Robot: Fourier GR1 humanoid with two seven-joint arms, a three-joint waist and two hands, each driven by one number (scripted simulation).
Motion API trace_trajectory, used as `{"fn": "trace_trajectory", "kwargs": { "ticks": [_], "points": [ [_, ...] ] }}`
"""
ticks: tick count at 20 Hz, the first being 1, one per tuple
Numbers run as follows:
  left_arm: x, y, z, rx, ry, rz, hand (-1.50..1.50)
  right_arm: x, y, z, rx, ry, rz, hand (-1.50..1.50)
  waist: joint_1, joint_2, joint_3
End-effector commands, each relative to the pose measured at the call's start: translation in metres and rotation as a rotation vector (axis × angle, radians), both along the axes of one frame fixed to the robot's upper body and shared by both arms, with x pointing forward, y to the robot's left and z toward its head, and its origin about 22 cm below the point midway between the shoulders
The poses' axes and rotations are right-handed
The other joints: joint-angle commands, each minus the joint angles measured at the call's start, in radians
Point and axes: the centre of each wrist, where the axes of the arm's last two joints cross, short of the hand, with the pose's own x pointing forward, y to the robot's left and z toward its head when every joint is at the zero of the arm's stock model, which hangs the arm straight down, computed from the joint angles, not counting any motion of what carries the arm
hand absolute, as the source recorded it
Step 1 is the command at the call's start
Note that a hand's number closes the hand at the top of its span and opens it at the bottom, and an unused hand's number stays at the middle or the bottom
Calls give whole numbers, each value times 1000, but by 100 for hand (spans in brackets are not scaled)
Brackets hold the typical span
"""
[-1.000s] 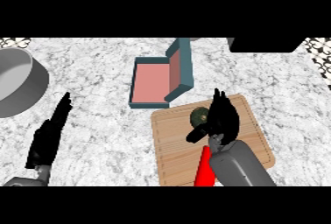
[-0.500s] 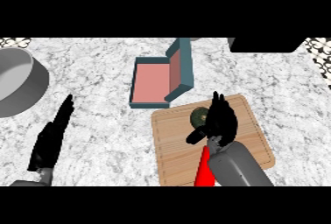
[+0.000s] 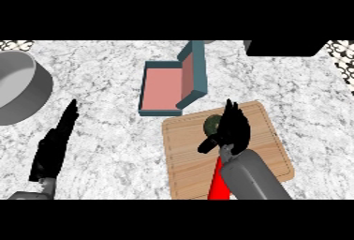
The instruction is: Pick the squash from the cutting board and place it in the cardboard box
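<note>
The right hand (image 3: pixel 232 129) has crept slightly left, toward the dark green round squash (image 3: pixel 213 123) on the wooden cutting board (image 3: pixel 187 154); fingers open, touching it, not yet grasping.

You see two black hands, the left hand (image 3: pixel 54 145) and the right hand (image 3: pixel 232 129), each on a smooth grey forearm, the right one rounded.

White-and-grey marbled counter (image 3: pixel 110 154) fills the view. A grey round pot (image 3: pixel 21 86) sits far left, a black block (image 3: pixel 283 47) lies along the top edge.
</note>
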Motion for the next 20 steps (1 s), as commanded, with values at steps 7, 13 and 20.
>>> {"fn": "trace_trajectory", "kwargs": {
  "ticks": [7, 13, 20],
  "points": [
    [-3, 11, 5, -2, -11, 22, 0, 8, -1, -22, 38, 84, -103, -150, 0, 0, 0],
    [4, 1, 4, 3, 9, 5, 0, 7, 0, -25, -131, -8, -87, 150, -7, -1, 0],
    [2, -7, 11, -9, 1, 3, 0, 24, 14, -7, -219, -126, -103, 150, 0, -1, 0]
  ]
}}
